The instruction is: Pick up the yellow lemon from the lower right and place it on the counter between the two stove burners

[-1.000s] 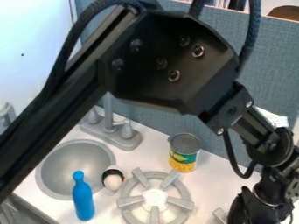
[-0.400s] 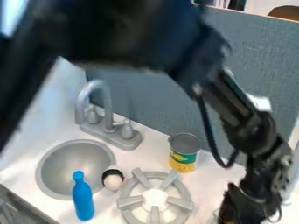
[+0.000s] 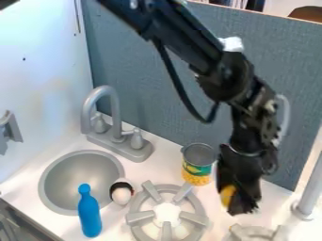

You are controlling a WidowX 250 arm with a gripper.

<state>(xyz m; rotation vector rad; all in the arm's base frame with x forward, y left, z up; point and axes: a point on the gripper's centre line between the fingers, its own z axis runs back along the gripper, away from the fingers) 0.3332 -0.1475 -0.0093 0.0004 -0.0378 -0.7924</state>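
White countertop [image 3: 165, 162] meets one blue-grey fabric partition [image 3: 144, 89] and one pale wall [image 3: 44, 70]. On it are one sink [image 3: 82, 176], one two-handled faucet [image 3: 117, 136], two grey burners [image 3: 140, 217], the second partly in view, one blue bottle [image 3: 90, 216], one black-and-white rounded toy [image 3: 122, 193] and one can [image 3: 197, 164]. Right of the can, the gripper [image 3: 242, 208] is clamped around one yellow object [image 3: 228, 195], near the second burner.

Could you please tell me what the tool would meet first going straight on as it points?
Probably the grey burner below the tool, but depth is unclear; it might be the white counter instead.
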